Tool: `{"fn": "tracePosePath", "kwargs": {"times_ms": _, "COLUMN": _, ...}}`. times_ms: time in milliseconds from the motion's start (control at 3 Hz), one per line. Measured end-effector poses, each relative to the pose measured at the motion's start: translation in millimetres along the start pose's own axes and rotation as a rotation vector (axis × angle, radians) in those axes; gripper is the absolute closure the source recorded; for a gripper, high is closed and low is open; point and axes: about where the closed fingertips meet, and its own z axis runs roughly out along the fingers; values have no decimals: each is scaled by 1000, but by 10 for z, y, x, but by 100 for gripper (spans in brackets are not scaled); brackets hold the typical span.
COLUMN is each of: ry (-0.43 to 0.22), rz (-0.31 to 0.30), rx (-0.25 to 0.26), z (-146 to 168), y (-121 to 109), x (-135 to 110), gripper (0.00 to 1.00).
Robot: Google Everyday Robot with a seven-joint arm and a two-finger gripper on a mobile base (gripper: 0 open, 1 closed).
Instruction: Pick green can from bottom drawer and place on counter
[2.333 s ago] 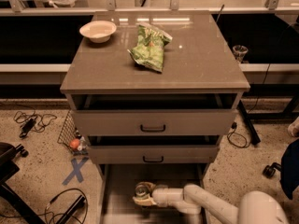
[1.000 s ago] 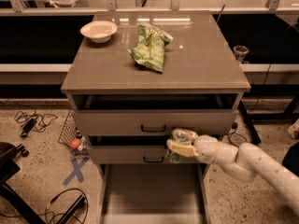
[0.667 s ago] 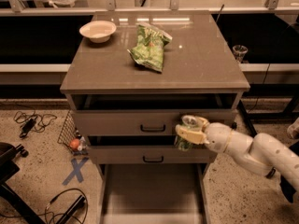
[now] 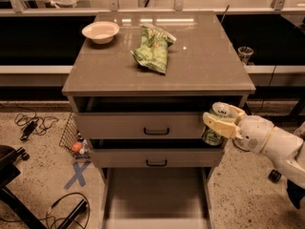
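Note:
My gripper (image 4: 220, 119) is shut on the green can (image 4: 215, 126), which has a silver top with a pull tab. I hold it upright in the air in front of the right end of the top drawer, just below the counter's (image 4: 205, 63) front right edge. The bottom drawer (image 4: 155, 194) is pulled open below, and its bare grey floor holds nothing. My white arm (image 4: 271, 142) reaches in from the right.
A green snack bag (image 4: 153, 49) lies at the counter's middle and a white bowl (image 4: 100, 32) at its back left. The two upper drawers (image 4: 143, 125) stand slightly open. Cables and a blue tape cross (image 4: 76, 174) are on the floor at left.
I have lifted the can out of the bottom drawer, up and to the right, from the drawer floor to the height of the top drawer. The drawer floor is now bare.

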Motion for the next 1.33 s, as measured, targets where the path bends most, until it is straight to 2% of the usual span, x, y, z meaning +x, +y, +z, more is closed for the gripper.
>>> {"fn": "tracePosePath", "kwargs": {"times_ms": 333, "ry": 2, "rz": -1, "rx": -5, "z": 77, "y": -5, "x": -25, "gripper": 100}}
{"fn": "tracePosePath", "kwargs": {"times_ms": 667, "ry": -2, "rz": -43, "rx": 53, "z": 211, "y": -195, "x": -484, "gripper": 100}}
{"fn": "tracePosePath", "kwargs": {"times_ms": 1000, "ry": -1, "rz": -127, "rx": 138, "z": 353, "y": -457, "x": -1281, "gripper": 100}}
{"fn": "tracePosePath", "kwargs": {"times_ms": 1333, "ry": -5, "rz": -181, "rx": 175, "z": 486, "y": -674, "x": -1847, "gripper": 100}}
